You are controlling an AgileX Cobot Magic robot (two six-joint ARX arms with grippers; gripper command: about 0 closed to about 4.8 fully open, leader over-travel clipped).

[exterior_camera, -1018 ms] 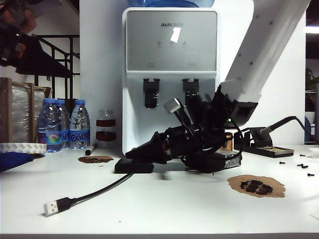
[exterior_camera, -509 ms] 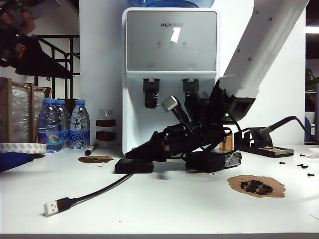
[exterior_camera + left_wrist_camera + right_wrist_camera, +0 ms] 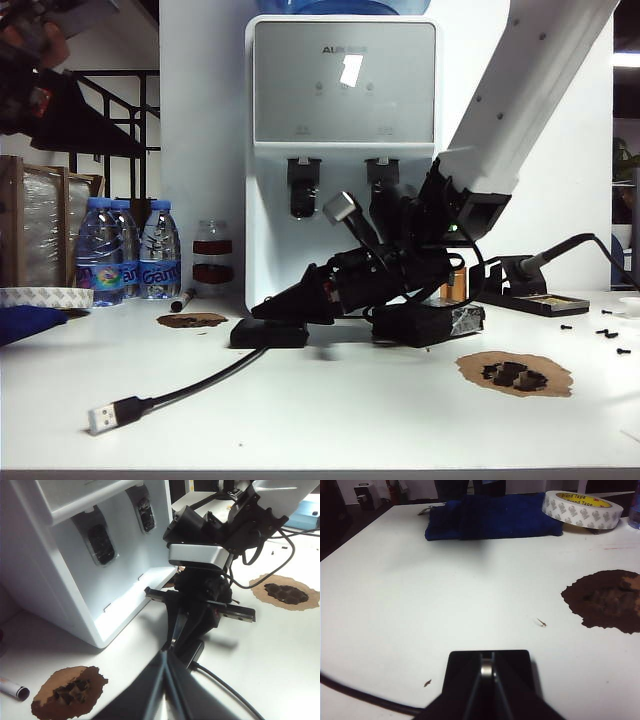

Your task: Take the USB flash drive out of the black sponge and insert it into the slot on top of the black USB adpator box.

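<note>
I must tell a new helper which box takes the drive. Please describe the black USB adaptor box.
Find the white water dispenser. On the table before it, left of the taped black sponge, lies the black USB adaptor box: low, flat, with a black cable.

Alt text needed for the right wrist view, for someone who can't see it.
The right gripper, shut on the USB flash drive, hangs over the black USB adpator box on a white table. Beyond lie a blue cloth, a tape roll and a brown patch.
</note>
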